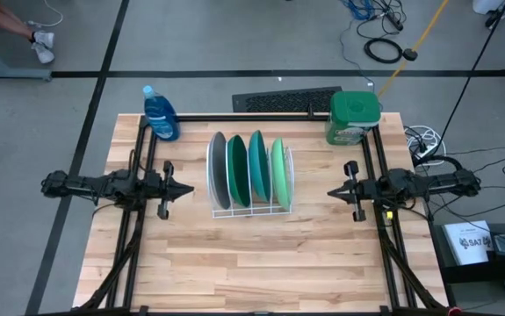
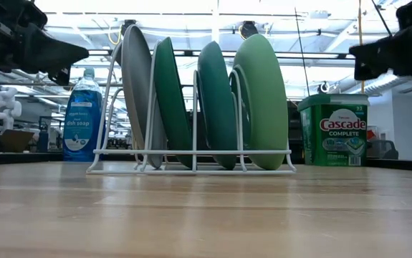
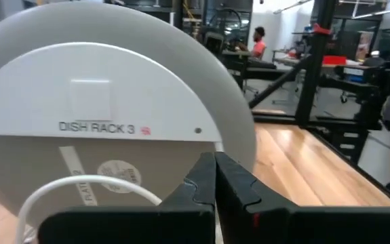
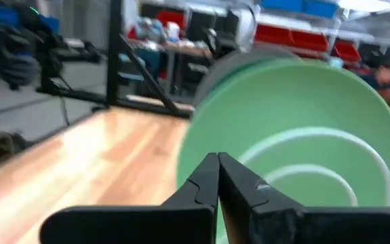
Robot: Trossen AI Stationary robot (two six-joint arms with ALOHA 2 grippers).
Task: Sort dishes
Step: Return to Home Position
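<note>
Four plates stand on edge, side by side, in a white wire rack (image 1: 252,209) at the table's middle: grey (image 1: 218,171), dark green (image 1: 237,170), teal (image 1: 258,165), light green (image 1: 278,173). In the low view they are the grey (image 2: 137,86), dark green (image 2: 170,97), teal (image 2: 216,97) and light green (image 2: 263,93) plates. My left gripper (image 1: 191,188) is shut and empty, left of the rack, facing the grey plate (image 3: 106,115). My right gripper (image 1: 329,191) is shut and empty, right of the rack, facing the light green plate (image 4: 296,129).
A blue dish-soap bottle (image 1: 160,113) stands at the far left of the table. A green Cascade tub (image 1: 354,117) stands at the far right. A dark frame (image 1: 261,114) runs along the far edge and both sides. The bare wooden near half of the table (image 1: 252,263) lies in front.
</note>
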